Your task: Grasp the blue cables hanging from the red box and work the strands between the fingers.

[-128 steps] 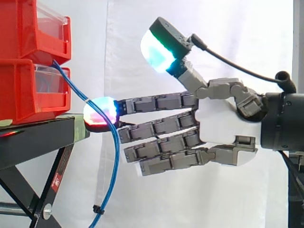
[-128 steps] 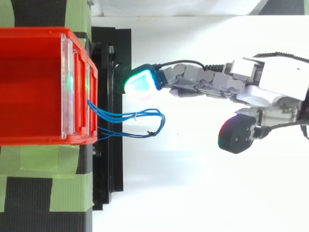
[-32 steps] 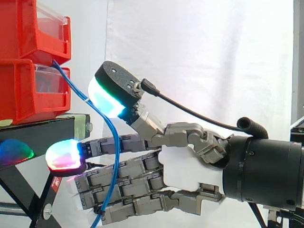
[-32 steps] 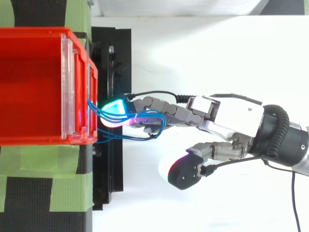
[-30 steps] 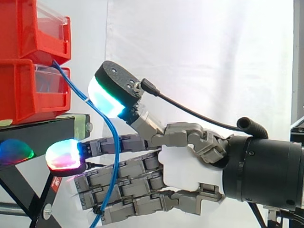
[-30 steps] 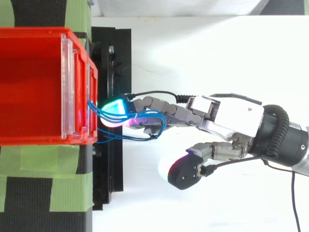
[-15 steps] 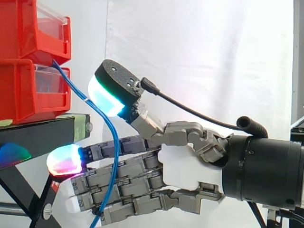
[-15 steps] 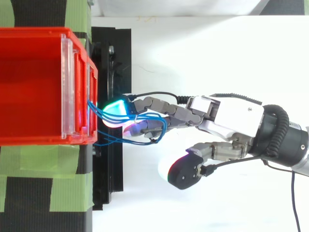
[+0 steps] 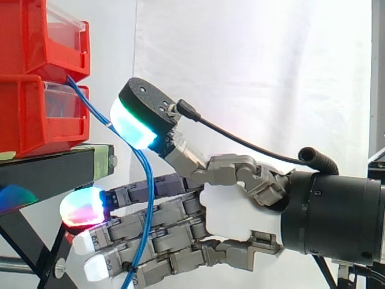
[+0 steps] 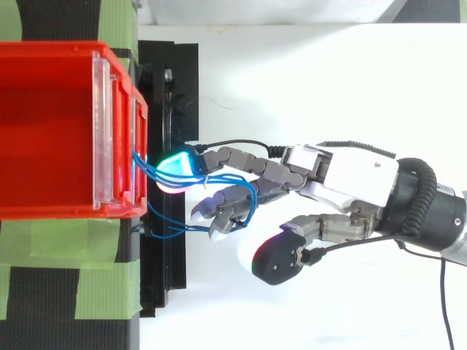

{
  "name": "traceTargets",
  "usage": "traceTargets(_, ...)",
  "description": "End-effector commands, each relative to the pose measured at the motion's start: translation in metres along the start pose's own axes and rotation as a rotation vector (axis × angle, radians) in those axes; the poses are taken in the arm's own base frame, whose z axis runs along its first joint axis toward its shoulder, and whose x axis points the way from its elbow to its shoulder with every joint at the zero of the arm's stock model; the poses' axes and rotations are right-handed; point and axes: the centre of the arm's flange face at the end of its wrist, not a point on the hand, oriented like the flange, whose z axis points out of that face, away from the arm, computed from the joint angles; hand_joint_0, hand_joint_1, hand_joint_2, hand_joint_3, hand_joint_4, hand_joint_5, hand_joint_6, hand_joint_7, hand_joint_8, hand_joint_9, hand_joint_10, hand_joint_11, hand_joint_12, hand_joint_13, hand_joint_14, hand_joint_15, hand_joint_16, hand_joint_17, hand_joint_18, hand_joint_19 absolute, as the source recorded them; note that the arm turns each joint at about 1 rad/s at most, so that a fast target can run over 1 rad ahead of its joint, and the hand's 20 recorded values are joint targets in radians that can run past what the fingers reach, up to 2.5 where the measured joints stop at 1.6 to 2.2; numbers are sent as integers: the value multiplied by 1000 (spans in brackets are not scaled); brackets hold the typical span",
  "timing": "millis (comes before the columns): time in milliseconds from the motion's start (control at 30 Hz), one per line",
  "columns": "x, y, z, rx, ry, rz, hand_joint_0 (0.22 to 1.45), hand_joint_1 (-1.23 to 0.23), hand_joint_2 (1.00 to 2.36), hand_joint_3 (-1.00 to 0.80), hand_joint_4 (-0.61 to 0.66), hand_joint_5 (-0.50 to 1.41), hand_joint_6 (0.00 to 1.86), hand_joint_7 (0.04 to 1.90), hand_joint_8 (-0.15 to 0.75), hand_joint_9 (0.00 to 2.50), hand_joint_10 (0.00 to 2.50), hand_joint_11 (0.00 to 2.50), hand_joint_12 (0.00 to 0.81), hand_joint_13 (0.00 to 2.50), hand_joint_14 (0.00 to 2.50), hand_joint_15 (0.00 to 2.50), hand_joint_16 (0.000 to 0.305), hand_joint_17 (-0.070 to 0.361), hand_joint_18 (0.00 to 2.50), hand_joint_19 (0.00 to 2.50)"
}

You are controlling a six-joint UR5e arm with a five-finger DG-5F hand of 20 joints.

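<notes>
- Several thin blue cables (image 9: 90,102) hang out of the red box (image 9: 36,114), see? Why is the hand (image 9: 234,217) reaching so far over?
- Because that is where the strands drop. They come out of the front of the box, go down past the edge of the black stand (image 9: 48,174) and cross the fingers (image 9: 162,226).
- Is it squeezing them?
- I think not. The fingers are stretched out long and spread a bit. The thumb (image 9: 135,123) sits up high, well apart from them (its fat pad glows green and blue). So the hand is wide, not closed.
- Why spread the fingers?
- My guess is so the strands can slip into the gaps. From above, the loop lies over the fingers, and the lower ones bend a little under it.
- What should come next?
- Probably closing softly and rubbing. Pull too hard and the cables could tug on the box.
</notes>
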Motion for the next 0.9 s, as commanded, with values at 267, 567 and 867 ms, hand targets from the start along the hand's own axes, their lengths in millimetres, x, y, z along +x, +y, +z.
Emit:
traceTargets(267, 0, 2, 2, -4, -2, 3, 682, -479, 1000, -1000, 283, -181, 6, 666, 438, 703, 14, 531, 513, 1005, 20, 874, 68, 152, 799, 624)
traceTargets(567, 0, 2, 2, -5, -4, 2, 689, -482, 1000, -1000, 295, -164, 6, 671, 457, 865, 15, 749, 506, 1179, 17, 1142, 68, 153, 926, 751)
traceTargets(867, 0, 2, 2, -5, -6, 2, 696, -483, 1000, -1000, 305, -144, 6, 680, 444, 1065, 18, 1164, 476, 1368, 5, 1442, 69, 156, 1078, 943)
